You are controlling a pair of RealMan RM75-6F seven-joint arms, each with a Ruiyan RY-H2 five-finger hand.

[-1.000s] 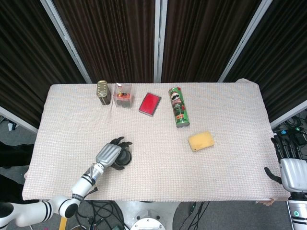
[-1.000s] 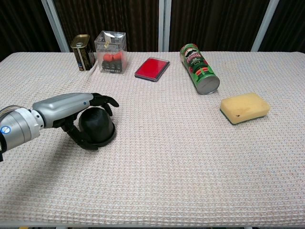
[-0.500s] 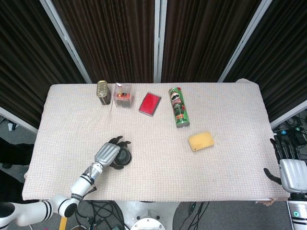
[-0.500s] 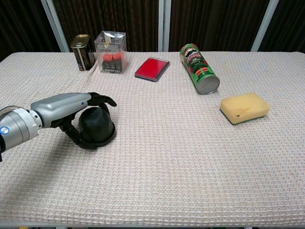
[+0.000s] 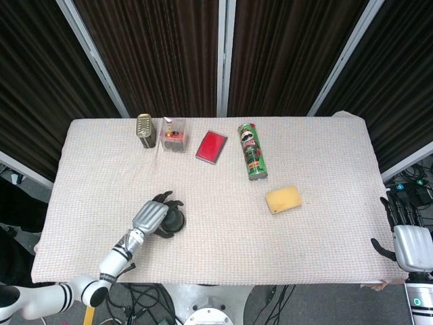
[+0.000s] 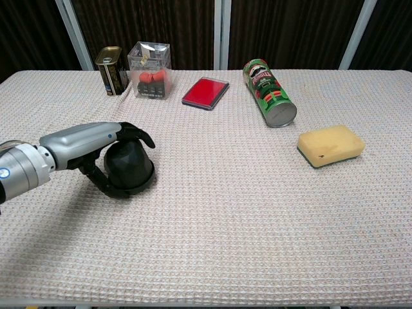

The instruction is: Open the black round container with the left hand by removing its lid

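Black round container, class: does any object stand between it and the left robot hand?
Nothing visible does. The left robot hand already wraps around the black round container, fingers over its domed top. The nearest other objects, the tin can and the clear box, stand apart at the table's far edge.

black round container (image 6: 131, 168) under silver, black-fingered left hand (image 6: 96, 145); cream waffle-weave table cloth (image 6: 225, 212); green crisp tube (image 6: 269, 102); yellow sponge (image 6: 331, 145); red flat case (image 6: 205, 93); gold tin (image 6: 111, 70); clear box (image 6: 150, 60) with red contents
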